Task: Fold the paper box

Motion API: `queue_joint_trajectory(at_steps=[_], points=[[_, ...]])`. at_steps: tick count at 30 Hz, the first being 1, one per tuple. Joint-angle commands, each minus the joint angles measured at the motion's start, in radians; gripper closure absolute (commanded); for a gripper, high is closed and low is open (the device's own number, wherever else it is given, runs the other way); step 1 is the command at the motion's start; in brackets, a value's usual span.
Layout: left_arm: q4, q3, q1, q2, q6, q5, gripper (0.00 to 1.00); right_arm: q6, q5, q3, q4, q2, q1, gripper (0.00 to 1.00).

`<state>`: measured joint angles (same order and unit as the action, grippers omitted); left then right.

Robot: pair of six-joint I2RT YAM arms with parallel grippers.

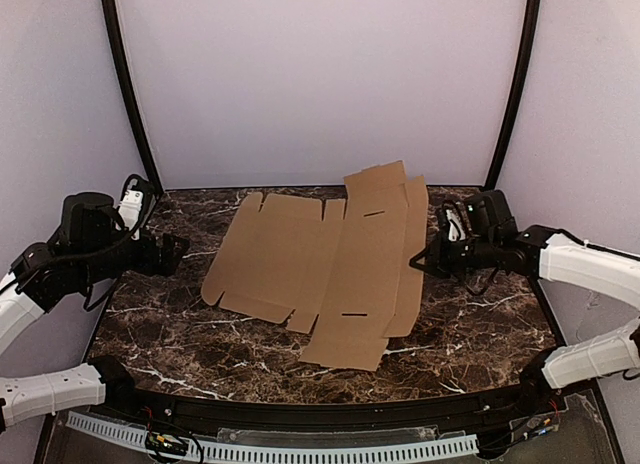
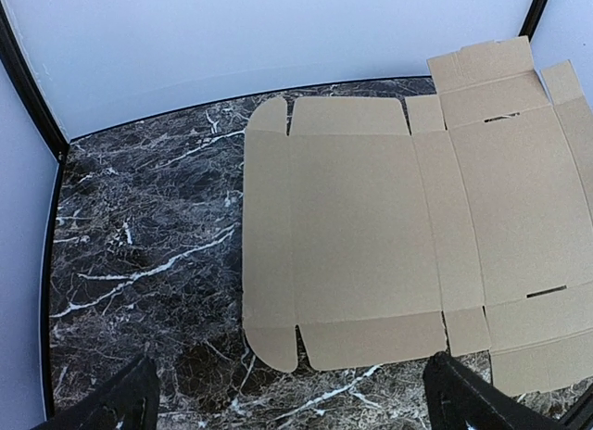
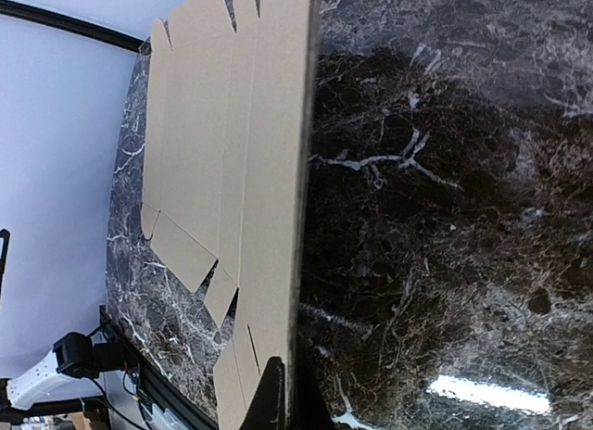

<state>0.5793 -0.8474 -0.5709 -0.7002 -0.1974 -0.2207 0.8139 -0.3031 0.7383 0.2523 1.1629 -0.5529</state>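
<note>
So, this is the very start of the fold, and nothing looks creased up yet. The left gripper (image 1: pixel 172 254) hovers over the left side of the table (image 1: pixel 470 334), well apart from the sheet. In the left wrist view its fingers (image 2: pixel 120 402) sit wide apart at the bottom corners, released and holding nothing.

The paper box (image 1: pixel 320 259) is a flat brown die-cut sheet lying mid-table on dark marble, slightly skewed. Its flaps and rounded tabs are all spread out, with two slots (image 1: pixel 374 213) cut in the taller right-hand panel.

The right gripper (image 1: pixel 420 262) is raised, right at the sheet's right edge flap. The right wrist view shows that edge running straight down to a dark finger (image 3: pixel 276 402), with shadow beside it, so the flap is raised. The jaws are clamped on the cardboard.

Judgement: the step in hand is moving the sheet by the right side flap. The next move calls for keeping the pinch on that edge and carrying on the lift inward along the crease. The left arm is likely needed to pin the middle panel so the sheet does not slide.

Around the scene are black curved posts (image 1: pixel 125 84) at the back corners, a white backdrop (image 1: pixel 320 74) and a perforated white strip (image 1: pixel 330 452) along the near edge. No other object lies between the arms and the sheet. Slick marble is the main risk.
</note>
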Motion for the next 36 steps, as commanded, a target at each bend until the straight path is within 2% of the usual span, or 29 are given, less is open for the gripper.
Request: queue_joint_trajectory(at_steps=[1,7,15,23,27,32,36], points=[[0.028,0.013,-0.004,-0.009,-0.011,-0.004,0.0,-0.19,0.057,0.139,0.143,0.053,-0.007,1.0],[0.028,0.013,-0.004,-0.016,-0.013,-0.002,0.0,-0.359,0.155,0.34,0.321,0.147,-0.008,1.0],[0.029,0.013,-0.004,-0.021,-0.013,0.002,0.0,-0.491,0.289,0.59,0.509,0.334,-0.011,1.0],[0.028,0.014,-0.004,-0.021,-0.013,0.002,0.0,-0.57,0.464,0.777,0.563,0.488,-0.051,1.0],[0.028,0.014,-0.004,-0.024,-0.013,0.004,0.0,-0.645,0.534,0.943,0.64,0.57,-0.084,1.0],[0.028,0.013,-0.004,-0.025,-0.013,0.007,0.0,-0.795,0.774,1.156,0.762,0.723,-0.168,1.0],[0.027,0.014,-0.004,-0.022,-0.014,0.008,0.0,-0.886,0.942,1.265,0.812,0.834,-0.215,1.0]])
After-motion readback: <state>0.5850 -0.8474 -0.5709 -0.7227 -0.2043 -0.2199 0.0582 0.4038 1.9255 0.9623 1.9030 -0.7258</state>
